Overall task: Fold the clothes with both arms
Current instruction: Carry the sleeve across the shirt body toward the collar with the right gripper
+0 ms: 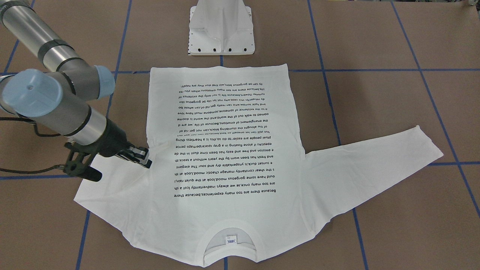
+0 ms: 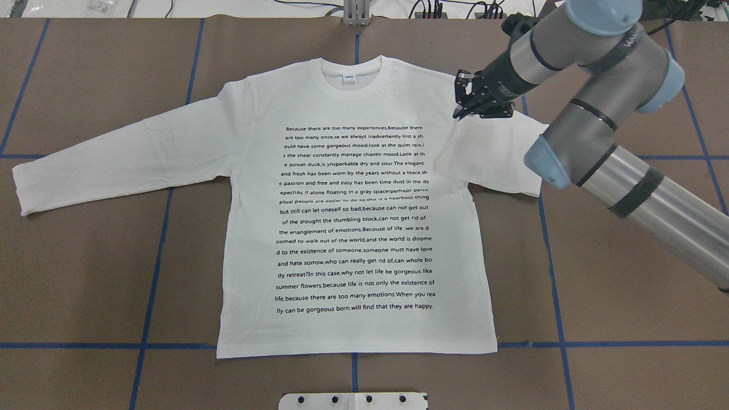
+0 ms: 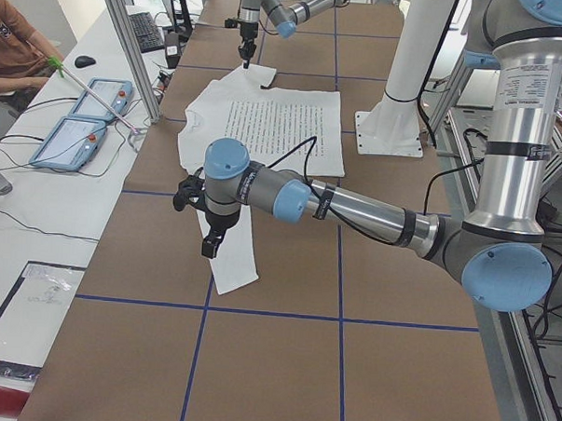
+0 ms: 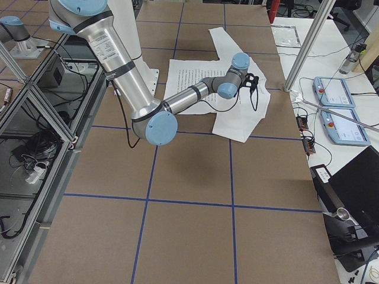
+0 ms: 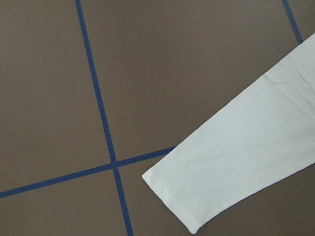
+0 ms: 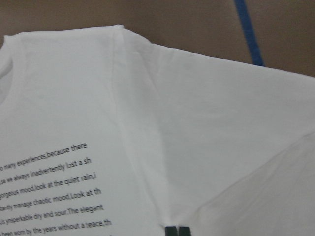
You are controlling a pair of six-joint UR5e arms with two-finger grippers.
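The white long-sleeved T-shirt (image 2: 353, 228) lies flat on the brown table, printed text up and collar on the far side. Its right sleeve (image 2: 495, 154) is folded in over the shoulder. My right gripper (image 2: 462, 113) is shut on that sleeve's end, and the two black fingertips (image 6: 176, 231) are pressed together on the cloth. The left sleeve (image 2: 114, 165) stretches straight out, and its cuff (image 5: 236, 162) shows in the lower right of the left wrist view. My left gripper (image 3: 209, 247) hangs above that cuff and shows only in the exterior left view. I cannot tell whether it is open or shut.
The white pedestal base (image 1: 221, 33) stands just behind the shirt's hem. Blue tape lines (image 2: 154, 239) grid the table. A side bench holds two tablet-like consoles (image 3: 79, 127), with a seated person (image 3: 13, 40) beside it.
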